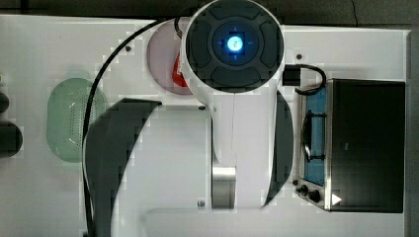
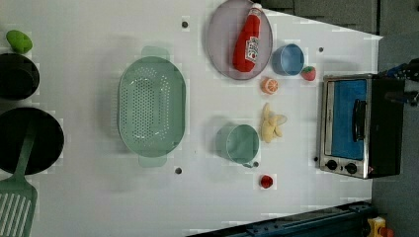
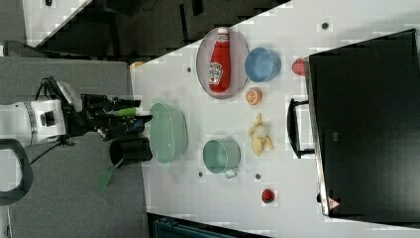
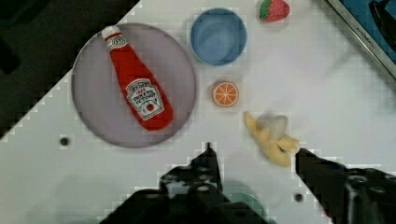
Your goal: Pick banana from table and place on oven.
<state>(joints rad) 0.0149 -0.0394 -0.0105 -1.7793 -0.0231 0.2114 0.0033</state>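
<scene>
From my wrist cam the black gripper (image 4: 254,156) hangs open, empty, above the pale yellow peeled toy banana (image 4: 271,137); the top view's white arm covers that fruit.

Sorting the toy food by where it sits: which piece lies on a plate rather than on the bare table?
The ketchup bottle: it lies on the grey plate, while the orange slice, strawberry and banana rest on the table.

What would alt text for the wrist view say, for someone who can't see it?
The open gripper hangs above a white table, a pale yellow banana just beyond its fingertips. Farther off lie an orange slice, a blue bowl, a strawberry, and a ketchup bottle on a grey plate.
</scene>
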